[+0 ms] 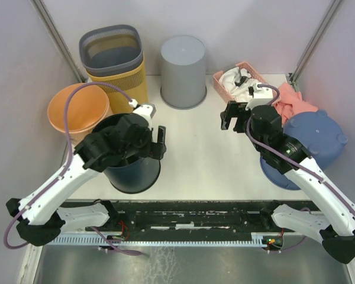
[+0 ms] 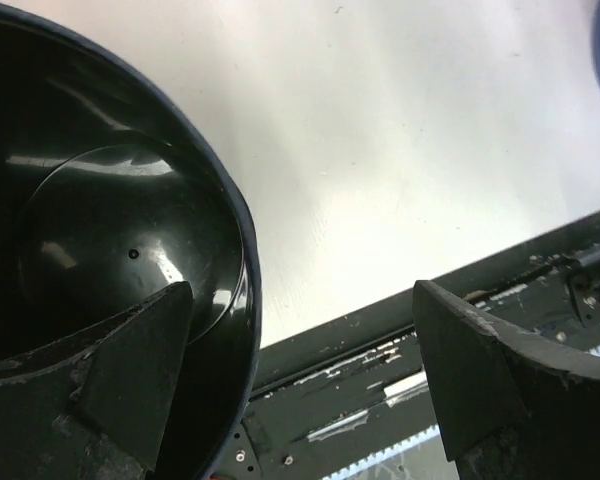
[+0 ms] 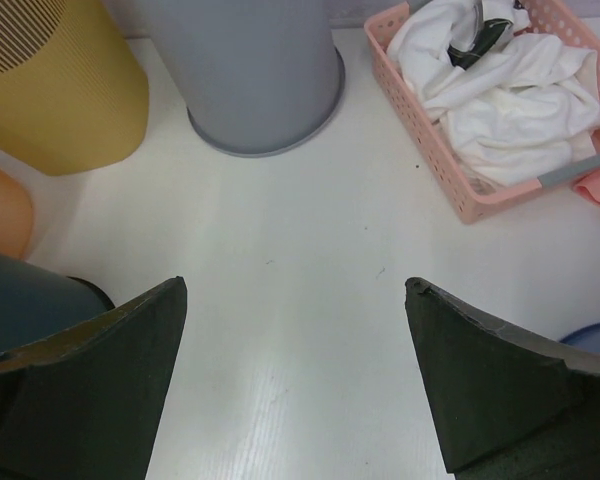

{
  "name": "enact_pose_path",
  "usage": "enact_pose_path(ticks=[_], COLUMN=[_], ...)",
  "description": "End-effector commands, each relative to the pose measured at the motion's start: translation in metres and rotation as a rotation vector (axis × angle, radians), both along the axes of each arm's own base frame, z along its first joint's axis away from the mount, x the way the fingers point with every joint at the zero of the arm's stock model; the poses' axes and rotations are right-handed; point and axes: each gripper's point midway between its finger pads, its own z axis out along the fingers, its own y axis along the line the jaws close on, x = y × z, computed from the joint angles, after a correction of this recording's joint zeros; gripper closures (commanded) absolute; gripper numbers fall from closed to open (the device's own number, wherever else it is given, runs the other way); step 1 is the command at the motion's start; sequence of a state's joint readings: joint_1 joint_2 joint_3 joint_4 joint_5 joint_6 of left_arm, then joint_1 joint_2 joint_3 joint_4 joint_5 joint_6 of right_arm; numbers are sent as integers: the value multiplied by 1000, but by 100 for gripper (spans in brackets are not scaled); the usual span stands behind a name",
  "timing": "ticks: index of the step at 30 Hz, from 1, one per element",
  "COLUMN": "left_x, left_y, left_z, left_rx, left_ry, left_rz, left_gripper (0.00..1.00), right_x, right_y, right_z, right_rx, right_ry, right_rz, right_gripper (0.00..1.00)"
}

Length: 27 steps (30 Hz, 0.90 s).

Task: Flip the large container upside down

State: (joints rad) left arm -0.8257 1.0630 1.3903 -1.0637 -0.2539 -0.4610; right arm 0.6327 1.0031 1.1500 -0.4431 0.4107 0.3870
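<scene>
The large container is a dark navy bin (image 1: 134,175) standing upright, mouth up, at the near left of the table. My left gripper (image 1: 155,142) hovers over its right rim. In the left wrist view the gripper (image 2: 302,290) is open: one finger (image 2: 140,360) is inside the bin (image 2: 110,220), the other is outside over the table's front rail, and the rim passes between them unclamped. My right gripper (image 1: 232,115) is open and empty above the bare table middle (image 3: 295,285); the dark bin's side shows at the left edge of the right wrist view (image 3: 25,300).
A yellow mesh-top bin (image 1: 115,59) and an inverted grey bin (image 1: 183,72) stand at the back. An orange bucket (image 1: 77,110) touches the dark bin's far left. A pink basket of white cloth (image 1: 239,79), a pink cloth (image 1: 293,100) and a blue tub (image 1: 317,139) lie right.
</scene>
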Motion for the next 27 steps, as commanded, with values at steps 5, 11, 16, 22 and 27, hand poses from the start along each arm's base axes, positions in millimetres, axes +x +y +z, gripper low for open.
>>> enact_pose_path(ticks=[5, 11, 16, 22, 27], left_x=[34, 37, 37, 38, 37], left_y=[-6, -9, -19, -43, -73], left_z=[-22, -32, -34, -21, 7], left_rx=[44, 43, 26, -57, -190], left_ry=[-52, -47, -32, -28, -39], left_rz=[199, 205, 178, 103, 8], left_gripper=[14, 42, 72, 97, 97], right_x=[-6, -8, -10, -14, -19], right_y=[-10, -13, -12, -16, -22], right_z=[1, 1, 2, 11, 23], right_rx=[-34, -36, -37, -53, -63], right_ry=[13, 4, 8, -2, -21], right_rz=[-16, -20, -10, -4, -6], right_gripper=[1, 1, 1, 1, 1])
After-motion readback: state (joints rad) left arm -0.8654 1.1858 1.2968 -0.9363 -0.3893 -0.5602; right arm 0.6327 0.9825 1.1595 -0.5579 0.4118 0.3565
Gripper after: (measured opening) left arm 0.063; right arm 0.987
